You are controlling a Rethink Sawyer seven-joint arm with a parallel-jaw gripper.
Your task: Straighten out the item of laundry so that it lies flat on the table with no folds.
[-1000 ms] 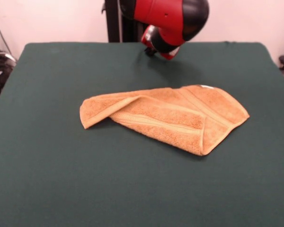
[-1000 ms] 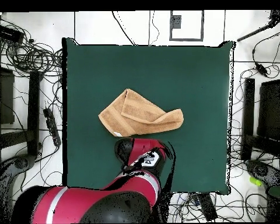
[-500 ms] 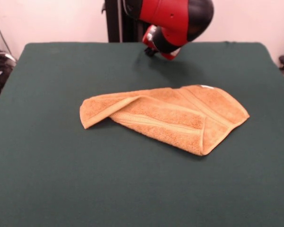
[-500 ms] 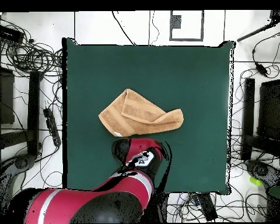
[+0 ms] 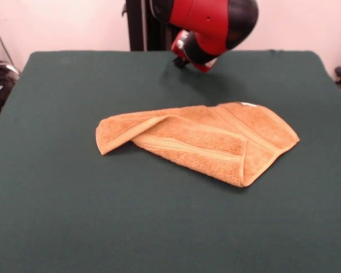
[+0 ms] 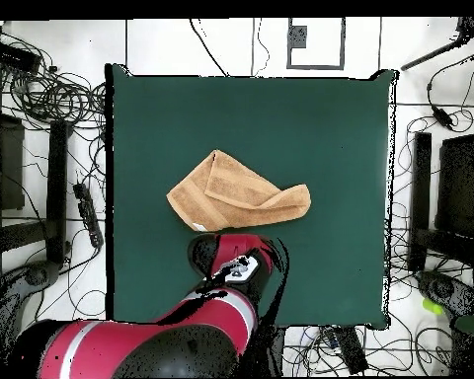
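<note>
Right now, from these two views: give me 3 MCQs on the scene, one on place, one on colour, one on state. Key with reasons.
1. Where does the towel lie?
A. near the middle of the table
B. hanging over the table's edge
C. on the floor

2. What colour is the table cover?
A. white
B. dark green
C. red

3. What state is the towel in?
A. spread flat
B. rolled into a tube
C. folded over itself

Key:
1 A, the overhead view shows green cloth on every side of the towel.
2 B, the whole table top is dark green.
3 C, a flap with a stripe band lies doubled across the rest of the towel.
</note>
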